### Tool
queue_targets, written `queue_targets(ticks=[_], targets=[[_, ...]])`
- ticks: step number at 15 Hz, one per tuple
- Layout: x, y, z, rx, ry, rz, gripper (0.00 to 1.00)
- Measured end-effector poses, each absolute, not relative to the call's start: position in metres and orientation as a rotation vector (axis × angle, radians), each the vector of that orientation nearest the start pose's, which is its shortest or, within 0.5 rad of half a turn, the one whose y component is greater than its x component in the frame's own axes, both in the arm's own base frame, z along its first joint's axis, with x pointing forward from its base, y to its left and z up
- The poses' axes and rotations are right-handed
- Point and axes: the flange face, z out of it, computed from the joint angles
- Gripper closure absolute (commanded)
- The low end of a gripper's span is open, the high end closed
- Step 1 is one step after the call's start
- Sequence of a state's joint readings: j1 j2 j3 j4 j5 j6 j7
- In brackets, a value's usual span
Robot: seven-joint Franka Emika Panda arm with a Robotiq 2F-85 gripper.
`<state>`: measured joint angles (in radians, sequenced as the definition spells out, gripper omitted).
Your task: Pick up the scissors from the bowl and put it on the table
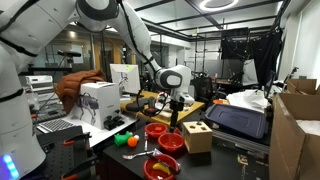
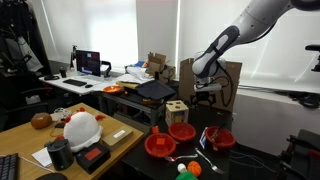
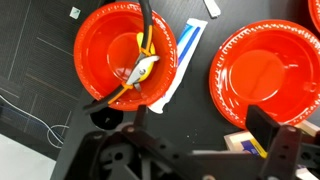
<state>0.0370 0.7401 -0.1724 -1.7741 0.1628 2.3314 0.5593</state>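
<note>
The scissors (image 3: 141,68), with yellow and black handles, lie inside a red bowl (image 3: 100,45) on the black table (image 3: 35,60). In both exterior views this bowl is the one nearest the table's end (image 1: 162,167) (image 2: 221,141). My gripper (image 3: 185,130) is open and empty. It hangs well above the table (image 1: 175,108) (image 2: 205,96), over the gap between this bowl and a second red bowl (image 3: 265,75). The scissors lie up and to the left of the fingers in the wrist view.
A white and blue packet (image 3: 182,55) lies between the two bowls. A wooden block box (image 1: 197,137) (image 2: 177,111) stands next to the empty bowl. A third red bowl (image 1: 157,129), a green toy (image 1: 120,140) and an orange ball (image 1: 131,141) are nearby.
</note>
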Motion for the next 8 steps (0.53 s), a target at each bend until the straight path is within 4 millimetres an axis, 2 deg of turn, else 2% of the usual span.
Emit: queue_targets(ticks=[5,8], targets=[[0.578,-0.082,0.114,-2.847,1.376,0.285,0.00],[0.557,-0.086,0.102,-2.786,1.466,0.305,0.00]])
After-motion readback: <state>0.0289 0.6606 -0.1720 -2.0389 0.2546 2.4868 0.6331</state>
